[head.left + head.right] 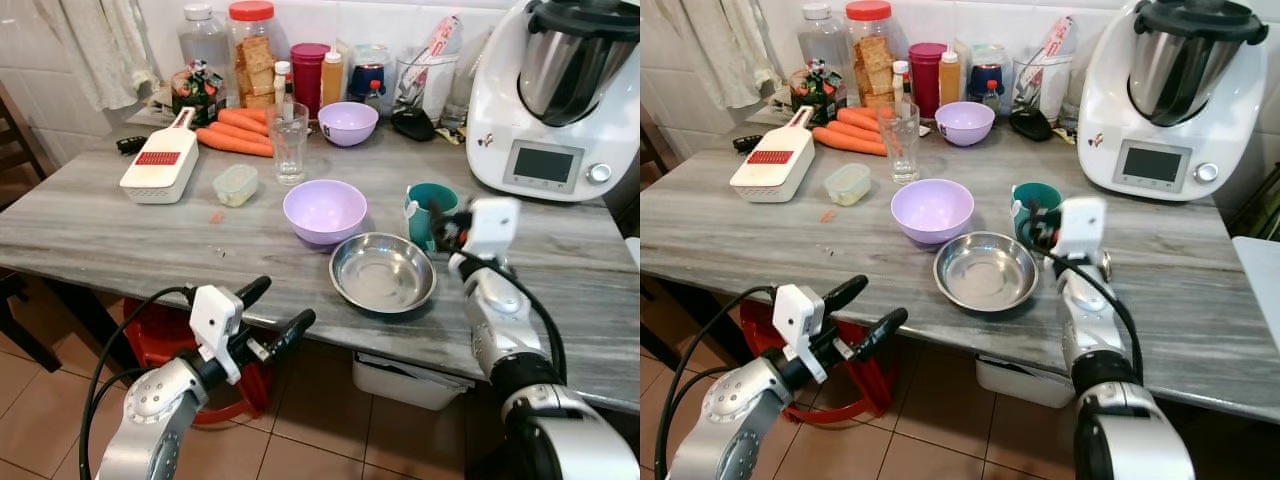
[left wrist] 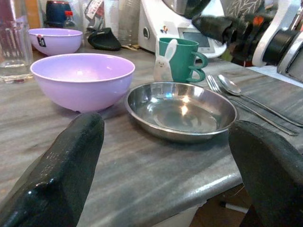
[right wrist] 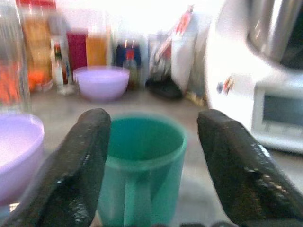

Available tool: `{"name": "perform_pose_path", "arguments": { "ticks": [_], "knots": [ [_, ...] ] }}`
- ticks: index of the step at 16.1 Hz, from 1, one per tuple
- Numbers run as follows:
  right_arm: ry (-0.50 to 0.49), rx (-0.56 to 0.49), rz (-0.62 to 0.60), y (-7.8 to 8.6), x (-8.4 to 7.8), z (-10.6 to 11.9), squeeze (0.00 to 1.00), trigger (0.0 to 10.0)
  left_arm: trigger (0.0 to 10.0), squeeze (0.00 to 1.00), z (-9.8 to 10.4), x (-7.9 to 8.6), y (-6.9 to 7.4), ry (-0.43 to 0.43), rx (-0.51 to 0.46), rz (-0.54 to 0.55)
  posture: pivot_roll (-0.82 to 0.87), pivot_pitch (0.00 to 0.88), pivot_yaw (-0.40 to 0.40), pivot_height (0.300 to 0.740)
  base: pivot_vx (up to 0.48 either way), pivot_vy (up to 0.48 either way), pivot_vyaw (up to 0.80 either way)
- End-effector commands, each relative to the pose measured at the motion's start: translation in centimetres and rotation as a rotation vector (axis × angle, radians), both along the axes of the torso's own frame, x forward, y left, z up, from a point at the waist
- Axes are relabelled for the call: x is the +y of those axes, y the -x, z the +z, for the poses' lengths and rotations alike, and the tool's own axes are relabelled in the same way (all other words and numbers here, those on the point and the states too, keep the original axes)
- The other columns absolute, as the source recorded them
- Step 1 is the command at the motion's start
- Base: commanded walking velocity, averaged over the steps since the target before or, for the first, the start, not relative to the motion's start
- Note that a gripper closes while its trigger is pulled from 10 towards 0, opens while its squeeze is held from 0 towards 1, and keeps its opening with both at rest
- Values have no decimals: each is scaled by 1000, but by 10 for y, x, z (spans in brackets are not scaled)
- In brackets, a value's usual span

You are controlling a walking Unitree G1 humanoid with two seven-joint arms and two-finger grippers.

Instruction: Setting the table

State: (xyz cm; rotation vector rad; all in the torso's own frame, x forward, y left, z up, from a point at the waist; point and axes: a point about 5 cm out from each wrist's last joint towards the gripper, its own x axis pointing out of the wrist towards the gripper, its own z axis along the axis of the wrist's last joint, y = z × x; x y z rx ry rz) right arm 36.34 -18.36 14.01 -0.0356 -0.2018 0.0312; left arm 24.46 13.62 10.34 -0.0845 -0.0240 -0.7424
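Drawing back from the teal mug (image 3: 142,165) with the right end effector (image 3: 154,156), fingers spread wide on either side of the rim, not touching. Mug stands on the bench (image 1: 120,240) at 1 o'clock of the steel bowl (image 1: 382,272), fork and spoon (image 2: 246,101) beside. Left end effector (image 1: 272,318) hovers released off the bench edge. Next move, likely: move clear of the mug.

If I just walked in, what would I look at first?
Probably the right tool, open and straddling the green mug near the middle of the grey table. Right beside the mug sit a shiny steel bowl and a big purple bowl. The large white kitchen machine at the back right corner also grabs the eye, and the left tool hangs open just off the table's front edge.
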Motion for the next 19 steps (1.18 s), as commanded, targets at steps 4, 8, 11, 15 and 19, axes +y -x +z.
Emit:
{"name": "perform_pose_path", "arguments": {
  "ticks": [4,8,11,15,19],
  "knots": [
    [-38,-107,-43,37,12,1,1000,10000,10000,0,-2,-3,-5,11,-6,-7,-10,0,24,740,0,0,0],
    [-11,-109,-92,71,17,-4,1000,10000,10000,0,-4,-6,-16,25,-20,27,-46,0,44,740,0,0,0],
    [20,-77,-139,94,12,-7,1000,10000,10000,0,-7,-5,-26,45,-16,108,-82,0,51,740,0,0,0],
    [79,-36,-140,105,10,-6,0,10000,10000,0,-14,4,-37,30,-6,263,-89,0,38,740,0,0,0],
    [136,-29,-43,100,23,-3,0,10000,10000,0,-16,10,-47,3,6,388,-77,0,23,740,0,0,800]
  ]
}}
